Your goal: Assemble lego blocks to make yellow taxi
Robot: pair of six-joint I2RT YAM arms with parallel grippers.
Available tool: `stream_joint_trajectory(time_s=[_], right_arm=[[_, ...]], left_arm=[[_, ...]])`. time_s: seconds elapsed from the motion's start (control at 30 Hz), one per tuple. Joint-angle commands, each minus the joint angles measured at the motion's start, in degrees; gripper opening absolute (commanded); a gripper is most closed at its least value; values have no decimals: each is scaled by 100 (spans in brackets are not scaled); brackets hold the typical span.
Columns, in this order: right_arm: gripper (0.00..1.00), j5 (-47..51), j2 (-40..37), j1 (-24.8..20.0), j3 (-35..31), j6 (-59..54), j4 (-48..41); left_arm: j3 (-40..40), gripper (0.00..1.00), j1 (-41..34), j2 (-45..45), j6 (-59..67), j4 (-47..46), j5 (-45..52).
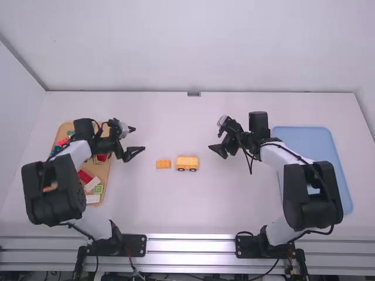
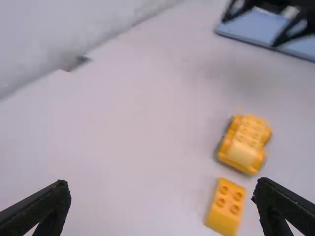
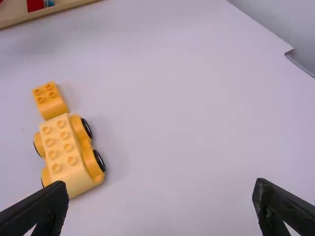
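With the left gripper (image 1: 138,139) and right gripper (image 1: 214,141) both parted and empty, you're likely at the stacking step: pinch the yellow block (image 1: 163,164), at nine o'clock just beside the wheeled car (image 1: 187,163), and press it squarely on top.

High view's up top, looking forward and down; wrist views, closer in, face inward from opposite sides, sharing the yellow plastic wheeled car (image 3: 64,150) and orange studded rectangular plastic block (image 3: 50,102).
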Motion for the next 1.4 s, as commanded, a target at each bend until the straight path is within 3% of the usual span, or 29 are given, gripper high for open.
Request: stream_joint_trajectory(time_s=[0.0, 0.13, 0.27, 0.73, 0.93, 1.07, 1.17, 1.37], right_arm=[[98, -271, -216, -46, -116, -26, 94], [98, -269, -216, -55, -243, -31, 332], [98, -271, -216, -55, -302, -28, 542], [98, -271, -216, -55, -299, -26, 1051], [99, -269, -216, -55, -291, -26, 1067], [98, -267, -216, -55, -291, -26, 1067], [99, -269, -216, -55, -291, -26, 1069], [98, -269, -216, -55, -291, -26, 1062]], left_arm=[[227, 99, -415, 319, 1947, -518, -48], [404, 99, -931, 599, 2677, -1123, -717], [400, 99, -1322, 885, 2579, -966, -1239], [328, 99, -1283, 1482, 2614, -844, -1368], [-31, 96, -1329, 1650, 2577, -142, -1182], [-195, 85, -1296, 1650, 2579, 155, -1163], [-254, 70, -1355, 1650, 2382, 289, -1137], [-428, 61, -1340, 1650, 1759, 929, -1058]])
